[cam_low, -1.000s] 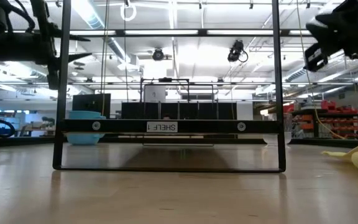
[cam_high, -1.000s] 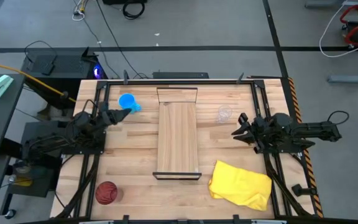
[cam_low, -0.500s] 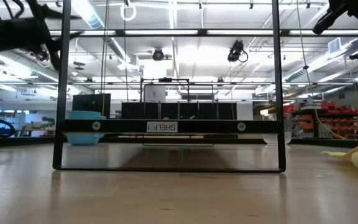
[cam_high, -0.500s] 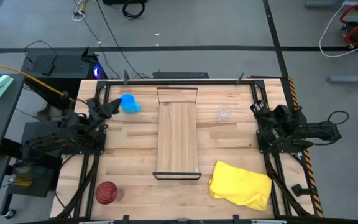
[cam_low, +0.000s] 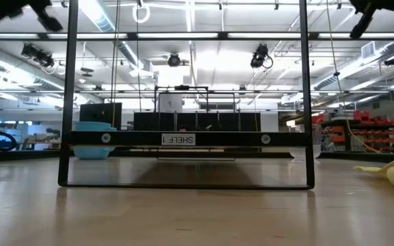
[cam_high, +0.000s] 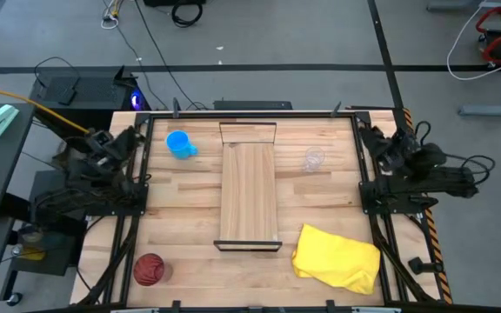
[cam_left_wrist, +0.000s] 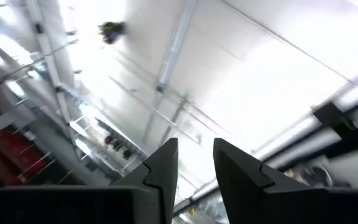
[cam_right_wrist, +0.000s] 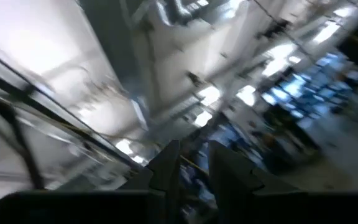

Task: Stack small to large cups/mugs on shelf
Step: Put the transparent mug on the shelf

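Dark fingers of the left pincer (cam_left_wrist: 194, 168) are standing a narrow gap apart, holding nothing, at the tabletop's (cam_high: 181, 209) left edge. The right pincer (cam_right_wrist: 191, 163) is likewise slightly open and empty at the right edge. Between them the shelf (cam_high: 250, 193) is lying bare. The blue mug (cam_high: 179, 143) and clear cup (cam_high: 313, 159) are sitting beside it, the red cup (cam_high: 149, 269) near the front-left corner.
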Motion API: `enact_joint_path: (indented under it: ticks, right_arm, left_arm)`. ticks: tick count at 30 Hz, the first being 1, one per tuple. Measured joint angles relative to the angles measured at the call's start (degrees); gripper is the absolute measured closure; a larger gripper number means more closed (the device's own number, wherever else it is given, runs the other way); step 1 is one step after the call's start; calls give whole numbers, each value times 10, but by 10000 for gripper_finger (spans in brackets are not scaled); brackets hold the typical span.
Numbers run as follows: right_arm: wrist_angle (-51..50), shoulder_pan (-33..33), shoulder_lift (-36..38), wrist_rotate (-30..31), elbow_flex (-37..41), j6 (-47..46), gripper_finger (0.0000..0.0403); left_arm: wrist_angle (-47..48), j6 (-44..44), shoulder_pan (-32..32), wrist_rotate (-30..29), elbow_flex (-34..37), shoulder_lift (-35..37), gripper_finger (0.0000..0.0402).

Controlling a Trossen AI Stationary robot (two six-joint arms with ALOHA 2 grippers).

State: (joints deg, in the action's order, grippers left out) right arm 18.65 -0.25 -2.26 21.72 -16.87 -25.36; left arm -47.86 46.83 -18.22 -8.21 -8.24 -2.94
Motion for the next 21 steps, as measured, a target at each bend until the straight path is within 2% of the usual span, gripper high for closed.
enact_joint_path:
  ticks: [2, 4, 9, 12, 16, 21]
  right_arm:
    - [-129, 0, -17, 40, -61, -2, 311]
    - [-245, 0, -47, 74, -125, -9, 309]
    - [-475, 0, -156, 111, -283, -32, 306]
    - [-610, 0, -236, 112, -380, -42, 306]
    - [-810, -1, -348, 127, -500, -118, 306]
    - [-1060, -32, -465, 134, -609, -235, 306]
  left_arm:
    - [28, -42, 0, 35, -38, -8, 292]
    - [106, -77, 0, 55, -84, -18, 294]
    - [431, -151, 0, 49, -210, -67, 300]
    - [565, -166, 0, 32, -270, -111, 301]
    - [656, -189, 0, 28, -323, -162, 299]
    - [703, -210, 0, 18, -360, -196, 299]
